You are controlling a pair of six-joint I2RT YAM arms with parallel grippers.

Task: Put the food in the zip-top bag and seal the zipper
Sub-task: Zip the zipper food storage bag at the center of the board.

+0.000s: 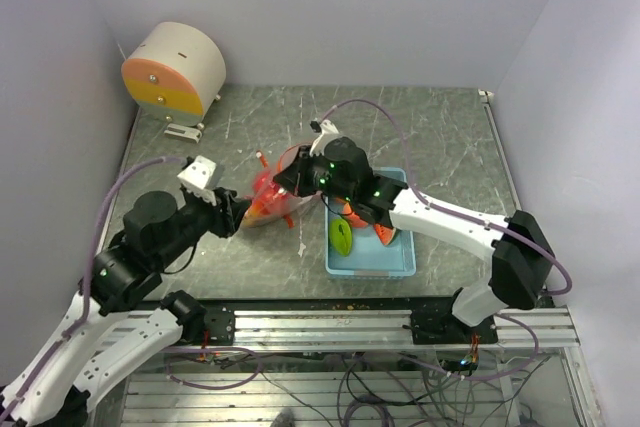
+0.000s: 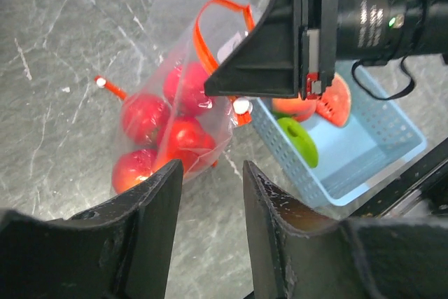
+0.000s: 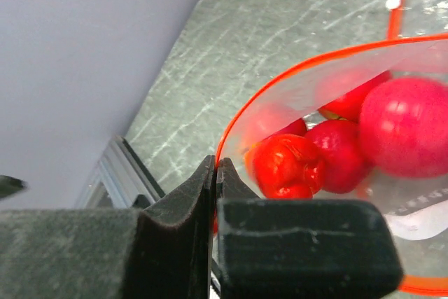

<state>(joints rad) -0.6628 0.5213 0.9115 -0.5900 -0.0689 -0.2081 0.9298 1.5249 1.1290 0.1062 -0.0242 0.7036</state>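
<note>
The clear zip-top bag lies on the table with several red round pieces of food inside. Its red-orange zipper curves open at the mouth. My right gripper is shut on the zipper strip at the edge of the mouth, holding it up. Just left of the bag, my left gripper stands open above bare table, with nothing between its fingers. A green piece, a red-orange slice and an orange ball lie in the light blue tray.
The tray stands right of the bag, under the right arm. A small orange stick with a white tip lies on the table behind the bag. A round cream and orange device sits at the back left. Walls close in on three sides.
</note>
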